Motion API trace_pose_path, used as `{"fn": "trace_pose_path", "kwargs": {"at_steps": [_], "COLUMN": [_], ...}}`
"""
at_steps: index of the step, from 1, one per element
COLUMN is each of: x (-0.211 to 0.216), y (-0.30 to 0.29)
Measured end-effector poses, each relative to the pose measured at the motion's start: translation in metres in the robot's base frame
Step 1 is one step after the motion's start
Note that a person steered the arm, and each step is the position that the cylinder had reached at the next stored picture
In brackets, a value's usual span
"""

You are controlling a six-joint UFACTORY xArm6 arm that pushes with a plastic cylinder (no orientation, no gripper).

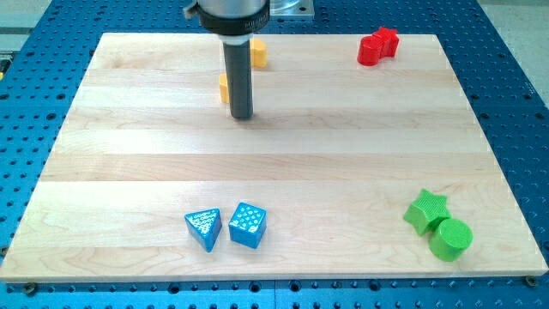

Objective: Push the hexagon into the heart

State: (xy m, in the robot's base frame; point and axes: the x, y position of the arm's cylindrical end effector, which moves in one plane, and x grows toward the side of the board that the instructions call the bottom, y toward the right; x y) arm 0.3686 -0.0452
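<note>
My tip (242,116) is resting on the wooden board (129,146) in its far half, left of centre. It is a bare rod, holding nothing. Two yellow blocks are sitting behind the rod, both partly hidden, so I cannot tell which is the hexagon and which the heart. One yellow block (257,53) is peeking out behind the rod on its right; the other yellow block (223,87) is showing at its left, just beside my tip.

Far right, a red block (377,46) is sitting near the edge. Near right, a green star (425,210) is touching a green cylinder (450,239). Near centre, a blue triangle (204,228) and a blue cube (248,225) are sitting side by side.

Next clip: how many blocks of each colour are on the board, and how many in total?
Yellow: 2, one and another, both partly hidden by the rod
Red: 2, touching
Blue: 2
Green: 2, star and cylinder
Total: 8
</note>
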Motion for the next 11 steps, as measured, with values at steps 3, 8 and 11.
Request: {"fn": "trace_pose_path", "kwargs": {"at_steps": [3,8,11], "x": [-0.025,-0.06,-0.025], "y": [0.0,0.0,0.005]}}
